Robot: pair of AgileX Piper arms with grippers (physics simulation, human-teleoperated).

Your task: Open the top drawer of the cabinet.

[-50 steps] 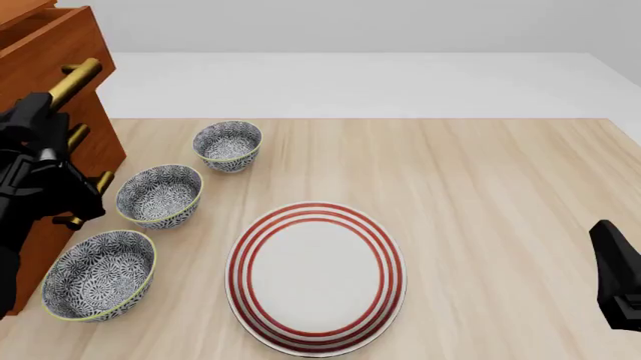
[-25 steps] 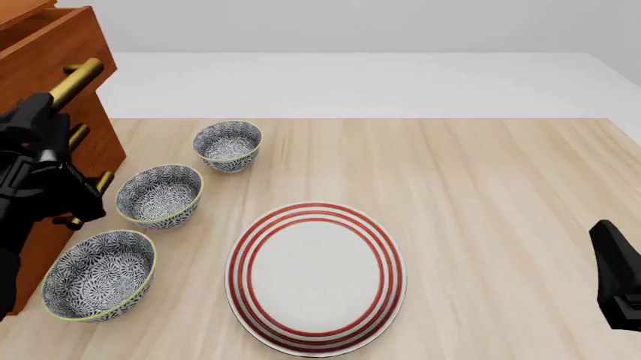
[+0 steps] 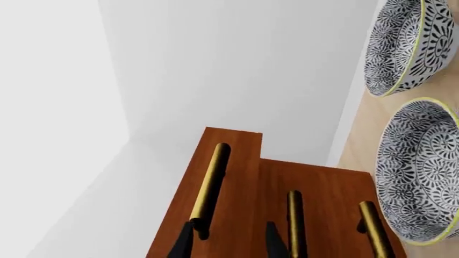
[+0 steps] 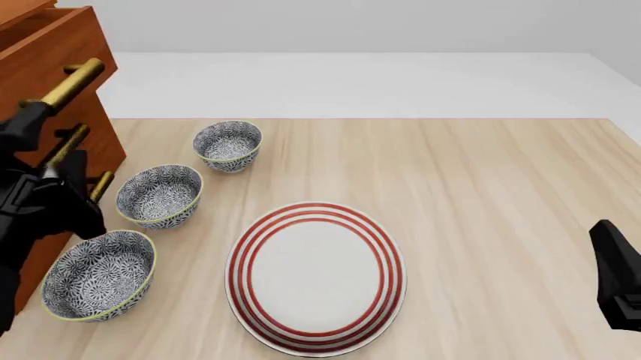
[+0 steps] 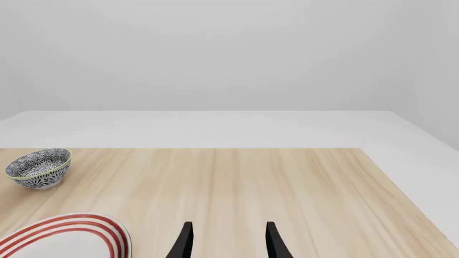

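Note:
The cabinet [image 4: 100, 146] stands at the table's left edge. Its top drawer [image 4: 45, 52] juts out past the two lower fronts, and the brass handle [image 4: 70, 81] shows along most of its length. My left gripper [image 4: 52, 144] is open just below and in front of that handle. In the left wrist view the handle [image 3: 212, 180] ends beside one of the fingertips [image 3: 185, 243], and the left gripper [image 3: 228, 244] holds nothing. My right gripper [image 5: 228, 244] is open over bare table at the right edge, seen as a black shape [image 4: 616, 285] in the front view.
Three patterned bowls [image 4: 227, 144] [image 4: 158, 195] [image 4: 98, 274] line up close to the cabinet front, right beside my left arm. A red-striped plate [image 4: 315, 276] lies mid-table. The two lower drawer handles [image 3: 294, 215] [image 3: 373, 226] sit under the top one.
My left gripper has let go of the top drawer's handle, spread its fingers and dropped back a little; more of the handle shows. The right arm has not moved.

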